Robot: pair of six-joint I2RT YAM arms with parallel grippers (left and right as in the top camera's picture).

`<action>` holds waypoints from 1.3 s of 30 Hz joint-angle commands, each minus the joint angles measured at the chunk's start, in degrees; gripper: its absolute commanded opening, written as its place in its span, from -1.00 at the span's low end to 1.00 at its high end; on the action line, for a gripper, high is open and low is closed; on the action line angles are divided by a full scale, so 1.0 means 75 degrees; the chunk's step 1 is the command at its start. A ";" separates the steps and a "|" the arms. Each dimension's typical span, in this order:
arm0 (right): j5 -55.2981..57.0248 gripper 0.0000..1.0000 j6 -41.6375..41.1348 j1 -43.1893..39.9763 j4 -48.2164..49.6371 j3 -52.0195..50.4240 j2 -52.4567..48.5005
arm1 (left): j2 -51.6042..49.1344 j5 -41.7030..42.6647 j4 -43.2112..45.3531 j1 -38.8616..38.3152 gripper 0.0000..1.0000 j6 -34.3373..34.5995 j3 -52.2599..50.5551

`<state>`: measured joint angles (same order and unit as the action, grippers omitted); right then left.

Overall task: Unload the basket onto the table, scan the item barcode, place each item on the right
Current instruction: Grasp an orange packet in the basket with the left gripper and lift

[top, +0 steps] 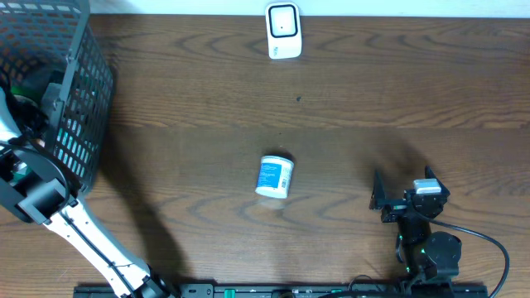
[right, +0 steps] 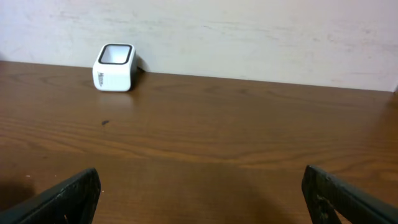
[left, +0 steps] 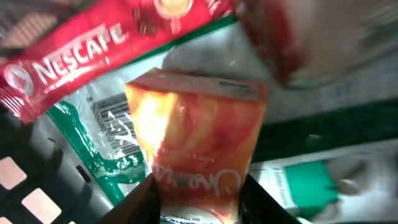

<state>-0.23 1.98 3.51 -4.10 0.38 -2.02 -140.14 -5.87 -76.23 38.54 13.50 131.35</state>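
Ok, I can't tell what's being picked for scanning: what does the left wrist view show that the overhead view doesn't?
Only the left wrist view: an orange carton held between the left end effector's fingers, a red Nescafe sachet, and a green-and-white packet with a barcode.
Only overhead: the white scanner, a white container outside the basket, and the right arm.
Both: the black mesh basket.

A black mesh basket (top: 83, 99) sits on the wooden table (top: 373, 108) (far-left corner).
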 commanded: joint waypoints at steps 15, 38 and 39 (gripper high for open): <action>-0.0006 0.99 0.0058 -0.0061 -0.0050 -0.0006 0.0023 | 0.5502 0.1897 -0.0714 -0.5304 -0.27 0.0047 0.0618; -0.0009 0.98 0.0058 -0.0061 -0.0047 -0.0006 0.0023 | 0.4966 -0.1139 0.0297 -0.2031 0.83 0.1105 0.0015; -0.0006 0.99 0.0058 -0.0061 -0.0047 -0.0006 0.0023 | 0.4814 -0.1122 0.0271 -0.1751 0.65 0.1113 0.0015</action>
<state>-0.23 1.98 3.51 -4.10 0.38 -2.02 -101.12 -13.65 -74.11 19.73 19.59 130.63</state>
